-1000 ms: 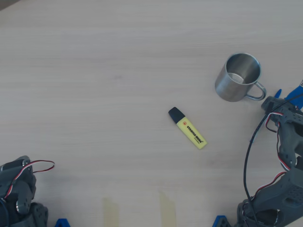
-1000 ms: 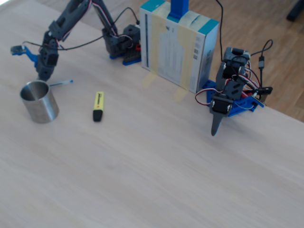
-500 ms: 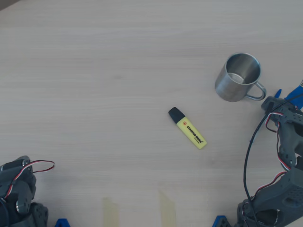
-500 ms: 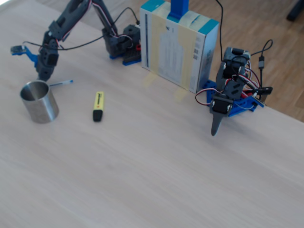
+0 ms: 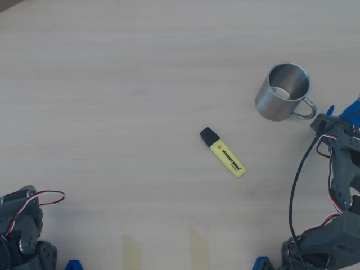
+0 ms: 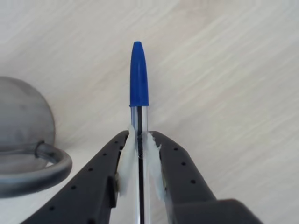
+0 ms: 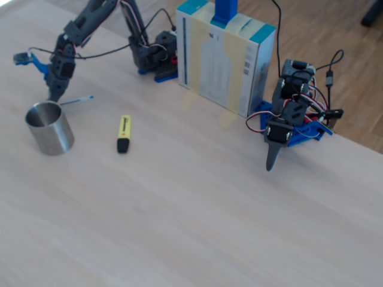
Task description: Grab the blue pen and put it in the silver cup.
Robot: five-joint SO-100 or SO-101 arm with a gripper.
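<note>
Pen (image 6: 139, 93): thin stick ballpoint, held in my gripper (image 6: 139, 158). Cap bright blue, smooth, tapering to a rounded tip. Barrel clear plastic with a dark ink core showing through. In the wrist view it points straight up from between my fingers, cap end free over bare table. In the fixed view the pen (image 7: 76, 99) juts out to the right of my gripper (image 7: 55, 97), just behind the cup's rim; whether it touches the table there I cannot tell.

Gripper: 2 fingers (image 6: 180, 163) of matte black plastic dotted with small holes, each faced with a whitish, rough-edged pad. Both pads press on the barrel from either side, pinching it below the cap.

Cup (image 5: 282, 90): brushed steel, cylindrical, upright, mouth open. Looped metal handle (image 6: 44, 175) faces my gripper; in the wrist view it sits at lower left, beside my left finger and apart from it. In the overhead view the handle points right, toward my arm (image 5: 341, 169).

Highlighter (image 5: 223, 152): thick, yellow, flat-sided body with black cap and printed label, lying flat mid-table, well apart from the cup.

Table (image 5: 112, 84): pale wood grain, matte.

Box (image 7: 224, 57): upright carton, teal edges, taped to the table.

Second arm (image 7: 287, 116): folded, at the table's far edge.
</note>
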